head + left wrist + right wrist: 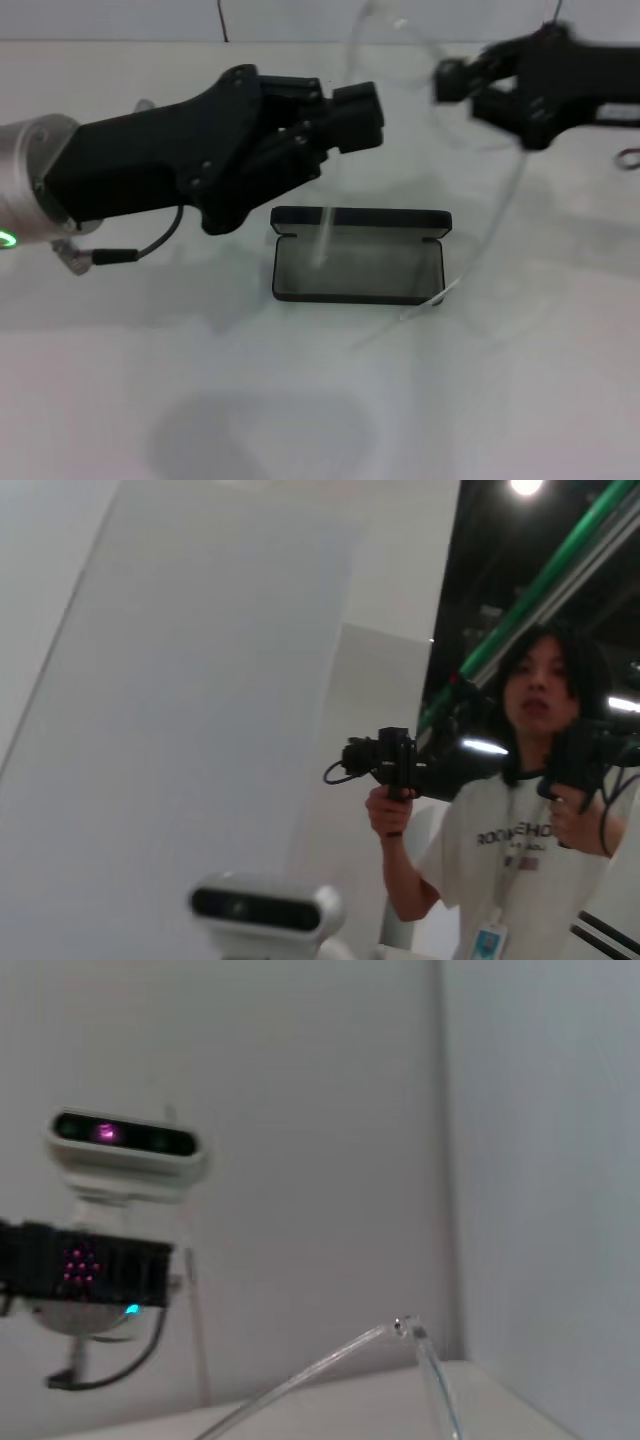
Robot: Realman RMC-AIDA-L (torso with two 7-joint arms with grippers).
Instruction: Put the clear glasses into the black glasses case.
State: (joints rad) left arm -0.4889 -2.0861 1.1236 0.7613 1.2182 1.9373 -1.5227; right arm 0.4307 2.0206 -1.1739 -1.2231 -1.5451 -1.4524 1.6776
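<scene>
The black glasses case (360, 268) lies open on the white table, grey lining up, lid toward the far side. The clear glasses (385, 22) hang in the air above it. One thin temple arm (323, 238) points down into the case, and the other sweeps down past the case's right end. My right gripper (447, 80) is at the upper right, shut on the clear glasses, whose hinge (405, 1328) shows in the right wrist view. My left gripper (362, 115) reaches in from the left, above the case's far left corner, shut beside the frame. I cannot tell if it touches the glasses.
A small dark loop of cable hangs at my right arm. A cable (150, 248) hangs under my left arm. The left wrist view shows a person (520, 820) holding controllers, and the robot's head camera (265, 910).
</scene>
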